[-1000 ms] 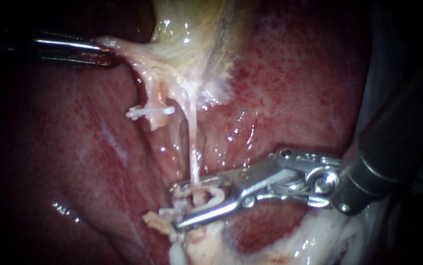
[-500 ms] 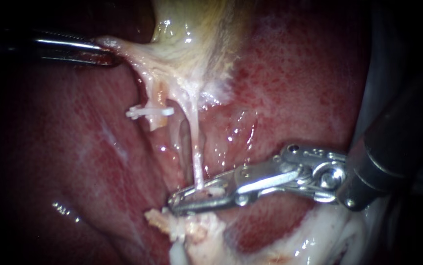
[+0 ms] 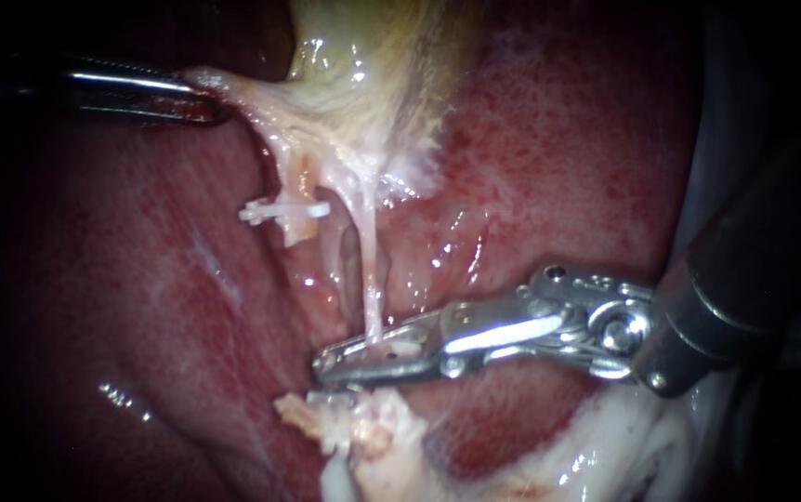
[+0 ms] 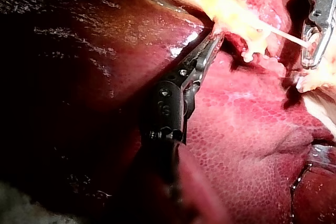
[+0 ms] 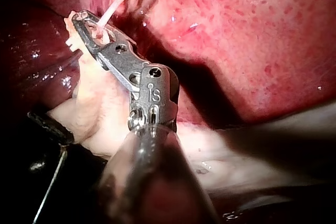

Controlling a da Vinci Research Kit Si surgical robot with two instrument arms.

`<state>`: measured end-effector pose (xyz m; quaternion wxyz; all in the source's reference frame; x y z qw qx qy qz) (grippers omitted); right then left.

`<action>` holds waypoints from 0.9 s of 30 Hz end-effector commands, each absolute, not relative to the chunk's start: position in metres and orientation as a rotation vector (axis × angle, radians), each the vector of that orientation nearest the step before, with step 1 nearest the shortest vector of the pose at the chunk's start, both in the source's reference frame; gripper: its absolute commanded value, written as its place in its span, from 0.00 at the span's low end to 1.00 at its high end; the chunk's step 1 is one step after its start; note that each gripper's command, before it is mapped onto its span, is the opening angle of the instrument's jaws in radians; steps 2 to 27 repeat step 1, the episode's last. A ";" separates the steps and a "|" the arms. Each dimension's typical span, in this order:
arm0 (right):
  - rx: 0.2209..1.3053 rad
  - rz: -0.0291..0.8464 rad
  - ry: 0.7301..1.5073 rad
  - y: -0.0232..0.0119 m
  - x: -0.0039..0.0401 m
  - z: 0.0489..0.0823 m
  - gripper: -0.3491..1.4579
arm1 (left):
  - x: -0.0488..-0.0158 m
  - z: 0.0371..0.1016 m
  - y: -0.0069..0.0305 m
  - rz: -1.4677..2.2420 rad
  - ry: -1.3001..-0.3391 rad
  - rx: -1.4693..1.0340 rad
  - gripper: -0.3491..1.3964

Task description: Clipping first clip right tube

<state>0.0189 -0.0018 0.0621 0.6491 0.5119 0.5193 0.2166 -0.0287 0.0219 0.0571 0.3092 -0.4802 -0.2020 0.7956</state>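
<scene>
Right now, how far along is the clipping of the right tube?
Done: a white clip already sits on the left tube. In hand: the right instrument is closed on the right tube, while the left instrument holds the gallbladder taut. Left: releasing and backing off; no seated clip shows there yet.

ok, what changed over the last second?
Right instrument: jaws, open around the right tube a second ago, have shut on it and edged slightly up it. Left instrument, gripping the gallbladder, and the clip on the other tube stayed put.
</scene>
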 end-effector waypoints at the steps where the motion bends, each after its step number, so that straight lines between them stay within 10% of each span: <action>1: 1.165 0.491 1.180 -0.0018 0.0189 0.0622 0.00 | -0.0288 0.0572 0.0220 2.102 -0.534 -1.269 0.00; 27: 1.165 0.491 1.180 -0.0018 0.0189 0.0622 0.00 | -0.0288 0.0572 0.0220 2.102 -0.534 -1.269 0.00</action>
